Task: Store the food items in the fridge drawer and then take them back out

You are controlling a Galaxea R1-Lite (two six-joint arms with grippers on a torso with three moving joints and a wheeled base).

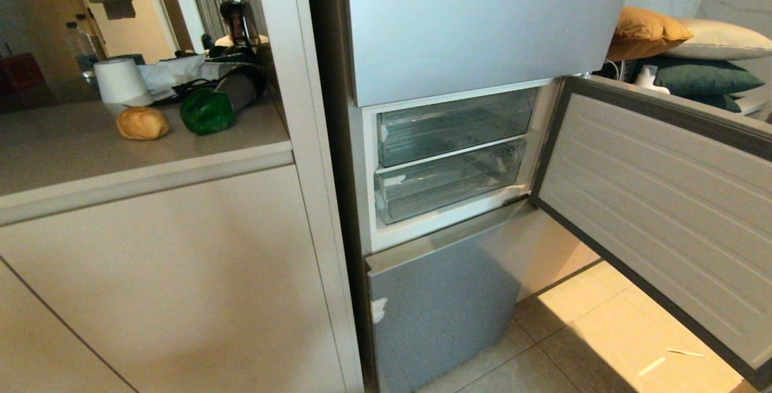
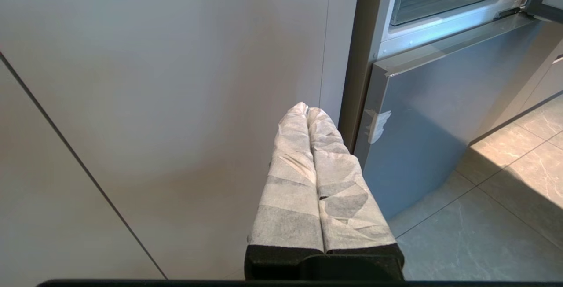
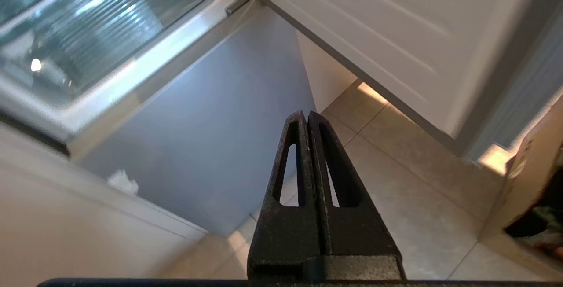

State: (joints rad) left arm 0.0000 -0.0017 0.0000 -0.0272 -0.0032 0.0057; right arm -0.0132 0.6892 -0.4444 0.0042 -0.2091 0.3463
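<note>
1. Grey countertop (image 1: 72,152): bread roll (image 1: 142,123) beside green pepper (image 1: 207,111), paper roll (image 1: 120,81) behind.
2. Middle fridge door (image 1: 657,200) swung open (clear drawers (image 1: 449,155) exposed), tiled floor (image 1: 579,333).
3. Left gripper (image 2: 307,108) and right gripper (image 3: 304,114) both clenched, empty.

We see the counter (image 1: 72,158) on the left and the fridge to its right. On the counter, the bread roll (image 1: 142,123) lies just left of the bell pepper (image 1: 207,111), the two apart. Behind the roll stands a paper roll (image 1: 120,81), and farther back a water bottle (image 1: 80,47). The fridge's middle door (image 1: 657,212) swings out to the right, and behind it two clear drawers (image 1: 449,155) sit one above the other. Below them lies the lowest front (image 1: 440,302); above them, the top door (image 1: 482,19). Far right, pillows (image 1: 687,49) are stacked behind the open door. Our left hand (image 2: 308,110) hangs near the cabinet panel (image 2: 176,102), left of the lowest front. Our right hand (image 3: 304,114) hangs over the floor (image 3: 396,190), in front of the lowest front.
</note>
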